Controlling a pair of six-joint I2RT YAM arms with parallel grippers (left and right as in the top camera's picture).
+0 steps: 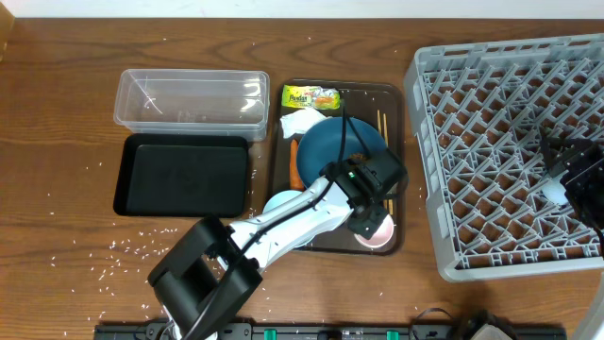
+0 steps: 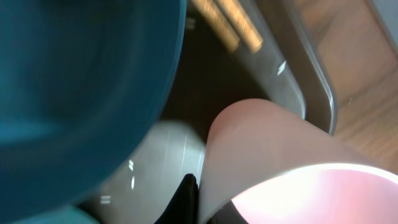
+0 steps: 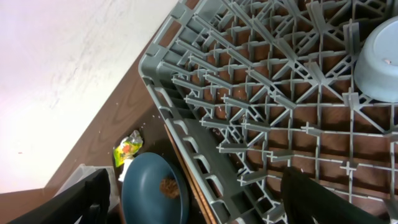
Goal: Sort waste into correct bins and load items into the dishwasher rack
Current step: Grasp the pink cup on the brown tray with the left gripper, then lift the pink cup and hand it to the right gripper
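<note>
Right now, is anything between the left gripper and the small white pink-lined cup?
Nothing visible. The left gripper is right at the small white pink-lined cup; the big round blue plate lies beside, not between.

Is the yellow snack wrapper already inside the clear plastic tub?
No, the wrapper lies on the brown tray, next to the blue plate.

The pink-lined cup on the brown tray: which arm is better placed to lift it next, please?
Left: the left gripper sits at the pink-lined cup, while the right gripper hangs open over the dishwasher rack.
</note>
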